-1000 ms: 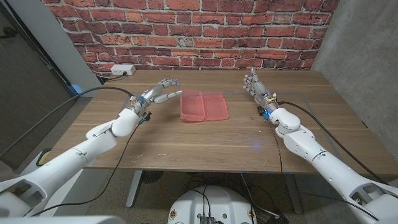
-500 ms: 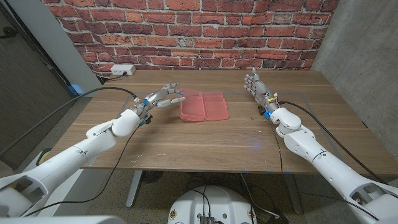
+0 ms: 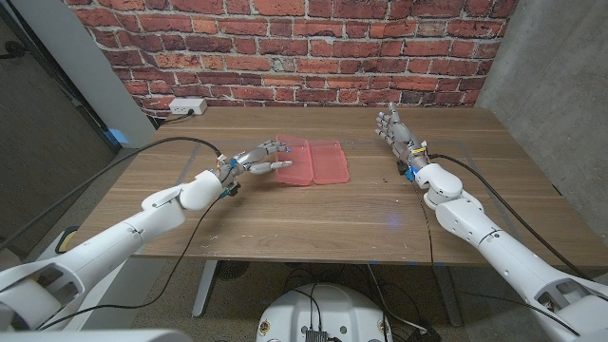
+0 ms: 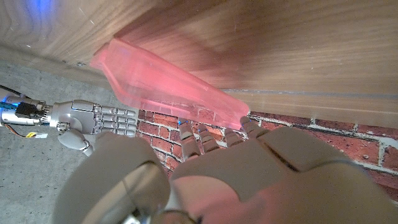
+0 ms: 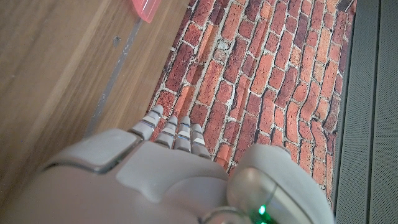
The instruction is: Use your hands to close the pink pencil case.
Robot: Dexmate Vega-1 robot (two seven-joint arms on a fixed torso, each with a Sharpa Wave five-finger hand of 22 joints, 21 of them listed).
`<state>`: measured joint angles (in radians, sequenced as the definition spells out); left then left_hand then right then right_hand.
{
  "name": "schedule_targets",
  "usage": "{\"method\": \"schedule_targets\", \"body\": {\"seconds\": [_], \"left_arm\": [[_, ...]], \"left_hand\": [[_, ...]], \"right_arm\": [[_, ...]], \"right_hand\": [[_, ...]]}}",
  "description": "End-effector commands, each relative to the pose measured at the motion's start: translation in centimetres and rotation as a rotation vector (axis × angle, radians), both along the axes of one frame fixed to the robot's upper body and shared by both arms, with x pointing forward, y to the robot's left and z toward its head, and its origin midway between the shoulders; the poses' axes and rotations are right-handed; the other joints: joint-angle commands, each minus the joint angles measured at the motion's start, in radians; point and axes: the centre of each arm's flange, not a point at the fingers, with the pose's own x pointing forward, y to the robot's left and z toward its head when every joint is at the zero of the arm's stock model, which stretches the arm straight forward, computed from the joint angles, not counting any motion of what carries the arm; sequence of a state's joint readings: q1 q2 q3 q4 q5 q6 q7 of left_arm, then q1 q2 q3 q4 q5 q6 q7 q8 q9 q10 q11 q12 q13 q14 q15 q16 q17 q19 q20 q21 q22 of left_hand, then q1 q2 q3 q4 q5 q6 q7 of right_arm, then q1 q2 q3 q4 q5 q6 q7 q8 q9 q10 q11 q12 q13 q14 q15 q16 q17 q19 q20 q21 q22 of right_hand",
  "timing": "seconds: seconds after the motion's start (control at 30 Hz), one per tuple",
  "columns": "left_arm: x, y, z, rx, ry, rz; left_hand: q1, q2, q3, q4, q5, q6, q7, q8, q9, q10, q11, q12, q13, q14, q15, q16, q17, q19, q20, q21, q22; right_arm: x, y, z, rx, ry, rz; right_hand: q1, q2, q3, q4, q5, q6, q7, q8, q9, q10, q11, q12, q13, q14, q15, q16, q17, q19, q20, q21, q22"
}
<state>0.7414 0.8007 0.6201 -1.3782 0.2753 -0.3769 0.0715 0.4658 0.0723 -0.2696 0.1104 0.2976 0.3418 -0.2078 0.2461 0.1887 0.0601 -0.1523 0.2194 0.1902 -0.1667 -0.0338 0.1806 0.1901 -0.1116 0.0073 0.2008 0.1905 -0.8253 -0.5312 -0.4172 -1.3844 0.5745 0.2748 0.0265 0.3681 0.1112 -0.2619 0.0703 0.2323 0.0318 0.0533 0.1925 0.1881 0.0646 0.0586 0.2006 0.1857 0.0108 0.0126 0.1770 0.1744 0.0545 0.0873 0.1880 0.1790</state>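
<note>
The pink pencil case lies open on the wooden worktop, both halves spread side by side like a book, roughly midway across and toward the brick wall. Neither half is raised, so the closing looks not yet begun.

The left hand is right at the case's left half, fingers stretched out and apart, their tips over or against its outer edge; from the head view I cannot tell whether they touch it. The left wrist view puts the fingertips hard up against the case's near rim. It grips nothing. My guess is that it sits there to get under that rim and fold the left half over onto the right one, which would explain the low, reaching posture.

The right hand stands well apart from the case on its right side, upright with fingers extended and close together, holding nothing. It seems to be waiting, perhaps to steady the right half once the fold starts.

Beyond the case, at the worktop's far left corner by the wall, sits a white power strip.
</note>
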Motion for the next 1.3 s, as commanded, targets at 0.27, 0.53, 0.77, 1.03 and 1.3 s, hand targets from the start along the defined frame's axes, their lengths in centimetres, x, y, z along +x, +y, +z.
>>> {"method": "schedule_targets", "body": {"seconds": [0.27,0.53,0.77,1.03,1.3], "left_arm": [[-0.6,0.4,-0.6,0.016,-0.006,0.051],[-0.6,0.7,-1.2,0.021,0.010,0.066],[-0.5,0.7,-1.8,0.049,0.038,0.077],[-0.2,0.8,-2.1,0.074,0.110,0.097],[0.1,0.9,-2.6,0.067,0.135,0.104]], "left_hand": [[-0.010,0.002,-0.026,0.002,-0.005,0.088,0.014,0.009,0.002,0.185,-0.017,0.053,0.002,-0.005,-0.107,0.030,0.001,-0.005,0.005,0.015,0.004],[-0.011,-0.001,-0.032,0.003,-0.005,0.139,0.022,0.022,0.002,0.229,-0.018,0.055,0.002,0.026,-0.110,0.039,0.000,0.013,0.009,0.022,0.004],[-0.014,-0.002,-0.037,0.005,-0.005,0.196,0.040,0.036,0.001,0.278,-0.018,0.058,0.002,0.057,-0.109,0.044,-0.001,0.025,0.015,0.026,0.003],[-0.022,0.001,-0.041,0.010,-0.007,0.235,0.063,0.043,0.001,0.313,-0.018,0.060,0.002,0.067,-0.097,0.043,-0.002,0.021,0.025,0.023,0.003],[-0.035,0.004,-0.045,0.017,-0.010,0.264,0.079,0.047,0.001,0.343,-0.018,0.059,0.002,0.091,-0.093,0.047,-0.002,0.035,0.035,0.028,0.003]], "right_arm": [[0.7,0.0,-0.2,0.008,0.007,0.006],[0.8,-0.1,-0.2,0.012,0.012,0.006],[0.8,-0.3,-0.3,0.010,0.016,0.003],[1.1,-0.1,-0.2,0.006,0.013,0.010],[1.3,-0.1,0.0,0.002,0.014,0.010]], "right_hand": [[0.002,0.000,0.005,-0.003,-0.006,-0.003,-0.001,0.004,0.005,0.000,0.006,0.008,0.002,-0.004,0.005,0.006,0.005,-0.008,0.003,0.004,0.004],[0.002,0.000,0.005,-0.003,-0.007,-0.003,0.000,0.004,0.005,-0.001,0.003,0.008,0.002,-0.005,0.004,0.006,0.005,-0.008,0.003,0.005,0.004],[0.002,0.002,0.007,-0.003,-0.008,-0.003,0.001,0.004,0.005,-0.001,0.003,0.008,0.001,-0.005,0.004,0.007,0.005,-0.009,0.003,0.005,0.004],[0.002,0.001,0.007,-0.004,-0.008,-0.004,0.000,0.004,0.005,-0.001,0.003,0.008,0.001,-0.005,0.005,0.007,0.005,-0.009,0.002,0.006,0.004],[0.002,0.001,0.008,-0.004,-0.009,-0.003,0.000,0.004,0.005,-0.002,0.002,0.008,0.001,-0.006,0.003,0.007,0.005,-0.009,0.002,0.006,0.004]]}}
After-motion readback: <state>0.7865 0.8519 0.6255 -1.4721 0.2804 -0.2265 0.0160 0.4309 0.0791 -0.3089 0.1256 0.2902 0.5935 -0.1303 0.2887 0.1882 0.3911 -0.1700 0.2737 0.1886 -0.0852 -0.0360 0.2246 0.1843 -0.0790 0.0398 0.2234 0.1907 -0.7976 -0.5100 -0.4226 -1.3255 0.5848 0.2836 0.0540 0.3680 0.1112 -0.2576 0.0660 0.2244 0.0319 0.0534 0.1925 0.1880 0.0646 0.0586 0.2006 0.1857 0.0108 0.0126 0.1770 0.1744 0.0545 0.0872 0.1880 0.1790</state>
